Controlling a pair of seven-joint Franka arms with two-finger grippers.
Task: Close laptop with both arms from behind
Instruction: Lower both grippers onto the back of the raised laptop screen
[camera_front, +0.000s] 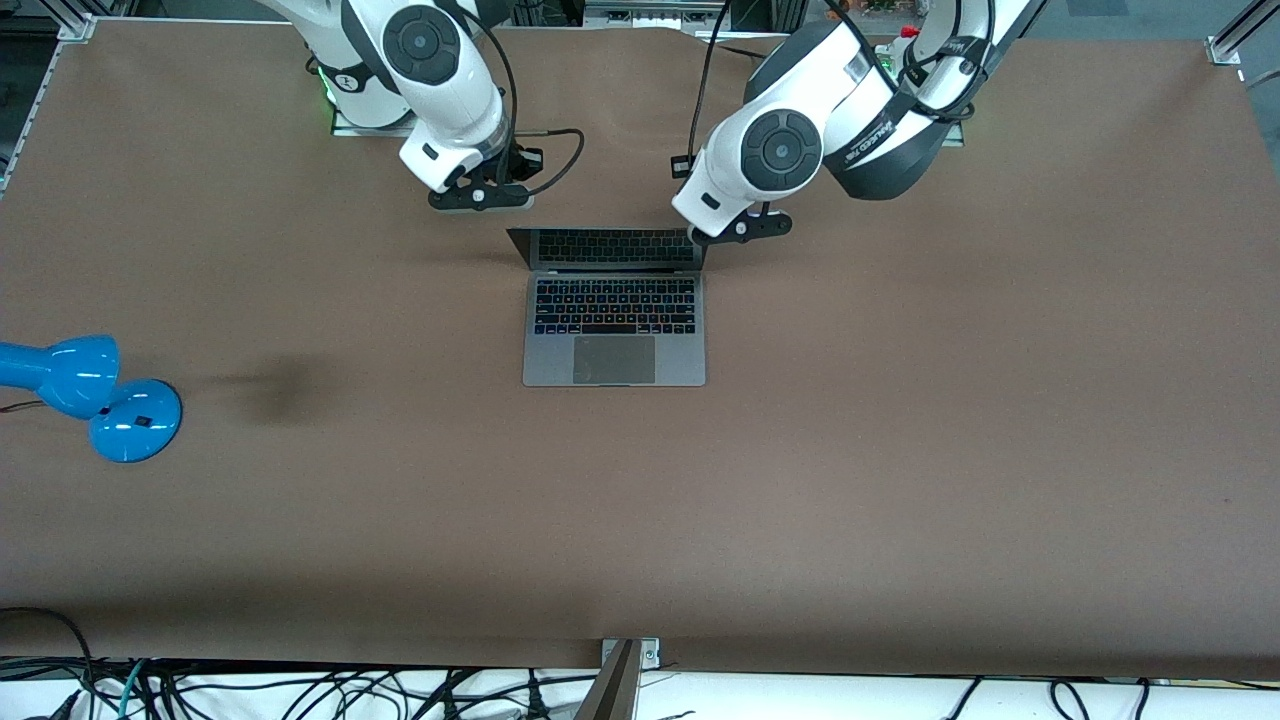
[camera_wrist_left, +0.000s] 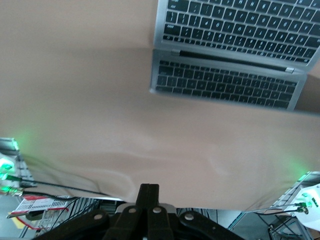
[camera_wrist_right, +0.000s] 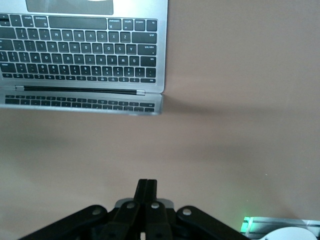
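Laptop (camera_front: 614, 320) open near the middle of a brown table (camera_front: 900, 450), its dark screen raised and mirroring the black keyboard, its trackpad toward the front camera. Two white Franka arms reach down from their bases on the robots' side of the machine.

The left gripper (camera_wrist_left: 148, 197) hangs over bare tabletop by the screen's upper corner at the left arm's end; from the front view it appears just beside that corner, though contact cannot be confirmed. Its fingers are pressed together with nothing between them, and in the left wrist view they point toward the reflecting screen and the hinge line.

The right gripper (camera_wrist_right: 147, 192) hangs over the table a little toward the right arm's end from the lid's other corner, apart from the laptop, with open cloth between its tips and the screen's edge. Its fingers are likewise pressed tight together and hold nothing.

Neither gripper has hold of the lid, which stands well raised.

A blue desk lamp (camera_front: 90, 392) sits near the table's edge at the right arm's end, well apart from the laptop.
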